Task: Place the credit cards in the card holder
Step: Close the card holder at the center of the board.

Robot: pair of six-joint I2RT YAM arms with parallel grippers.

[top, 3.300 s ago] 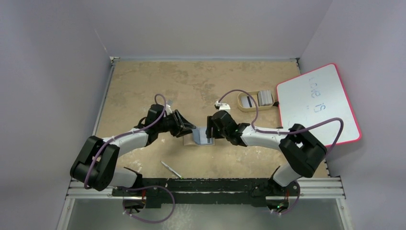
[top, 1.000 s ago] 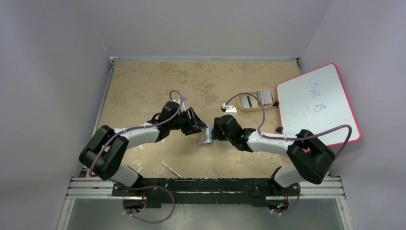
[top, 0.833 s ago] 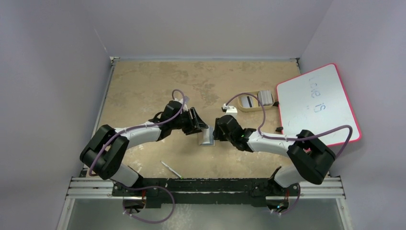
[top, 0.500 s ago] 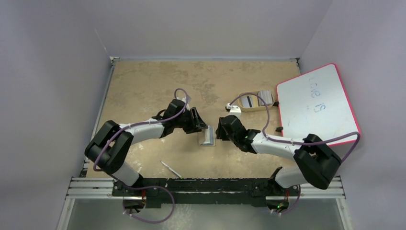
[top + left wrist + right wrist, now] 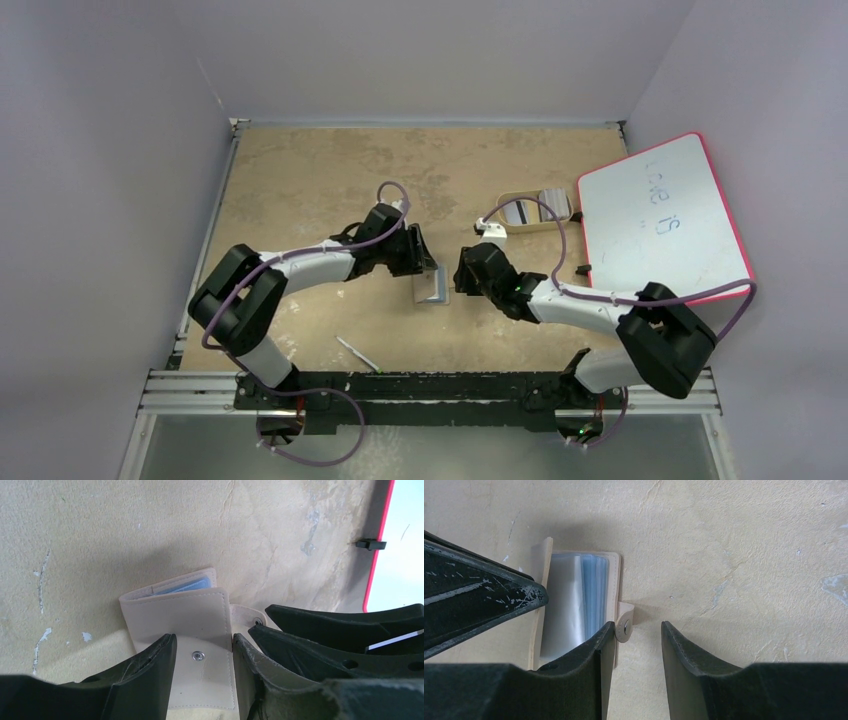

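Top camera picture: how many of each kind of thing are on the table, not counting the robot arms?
Wallet: 1
Tray: 1
Cards showing in the tray: 2
Whiteboard: 1
Thin stick: 1
Small black clips: 2
Total: 8

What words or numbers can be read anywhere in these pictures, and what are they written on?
Whiteboard: two short lines of handwritten marker, too faint and angled to read for certain.
Credit cards in the beige tray: any print is too small to read.
Card holder: no text shows, only a plain metal snap.
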